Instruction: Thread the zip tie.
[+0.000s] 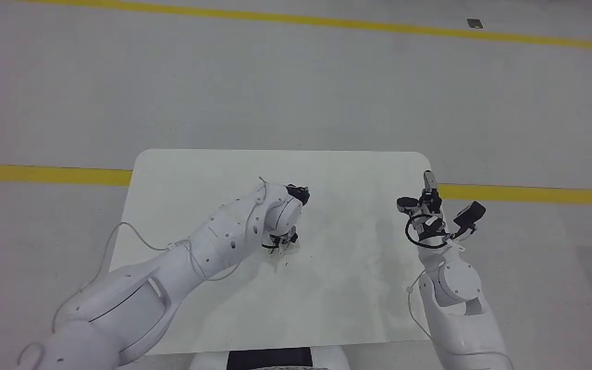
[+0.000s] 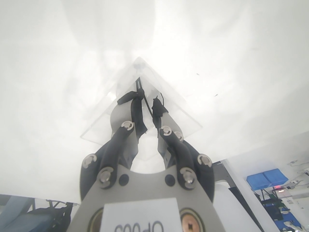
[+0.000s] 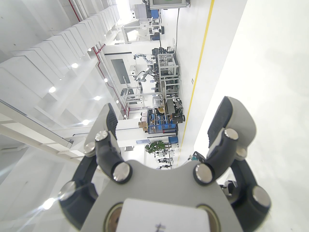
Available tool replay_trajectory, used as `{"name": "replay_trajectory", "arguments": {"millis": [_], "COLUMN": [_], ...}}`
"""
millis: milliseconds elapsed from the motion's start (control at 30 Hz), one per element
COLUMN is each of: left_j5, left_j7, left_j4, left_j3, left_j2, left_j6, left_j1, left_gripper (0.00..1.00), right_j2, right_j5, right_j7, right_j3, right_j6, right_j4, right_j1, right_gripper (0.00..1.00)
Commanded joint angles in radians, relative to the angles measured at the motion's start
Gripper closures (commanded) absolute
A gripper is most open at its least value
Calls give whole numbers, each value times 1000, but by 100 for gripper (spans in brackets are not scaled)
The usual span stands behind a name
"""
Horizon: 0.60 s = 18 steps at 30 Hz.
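A thin black zip tie lies on a clear square sheet on the white table. My left gripper is down on that sheet near the table's middle. It is narrowly open, with a black-taped fingertip on either side of the tie. The one fingertip touches the tie; a small gap stays to the other. My right gripper is held up over the table's right edge. It stands wide open, holds nothing and points out toward the room.
The white table surface stretches bare all around the clear sheet. A yellow floor line runs behind the table. Workshop benches and racks stand far off in the room.
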State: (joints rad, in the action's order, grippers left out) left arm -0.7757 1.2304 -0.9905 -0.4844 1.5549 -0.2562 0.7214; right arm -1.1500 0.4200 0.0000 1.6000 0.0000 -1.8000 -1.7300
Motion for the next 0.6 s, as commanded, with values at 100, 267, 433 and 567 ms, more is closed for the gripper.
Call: {"name": "replay_trajectory", "arguments": {"millis": [100, 267, 433, 567], "left_j5": [6, 12, 16, 21], "left_j7": [-5, -5, -3, -4], "left_j4": [13, 28, 41, 50], "left_j3": [4, 9, 16, 19], "left_j2": [4, 9, 14, 18], "left_j6": [0, 6, 5, 8], "left_j1": [-4, -7, -13, -16], "left_gripper": [92, 91, 91, 90], "right_j2": [0, 0, 0, 0], "right_j5": [0, 0, 0, 0], "right_j7": [0, 0, 0, 0], "right_j3": [0, 0, 0, 0], "right_j6": [0, 0, 0, 0], "right_j4": [0, 0, 0, 0], "right_j1": [0, 0, 0, 0], "right_gripper": [0, 0, 0, 0]}}
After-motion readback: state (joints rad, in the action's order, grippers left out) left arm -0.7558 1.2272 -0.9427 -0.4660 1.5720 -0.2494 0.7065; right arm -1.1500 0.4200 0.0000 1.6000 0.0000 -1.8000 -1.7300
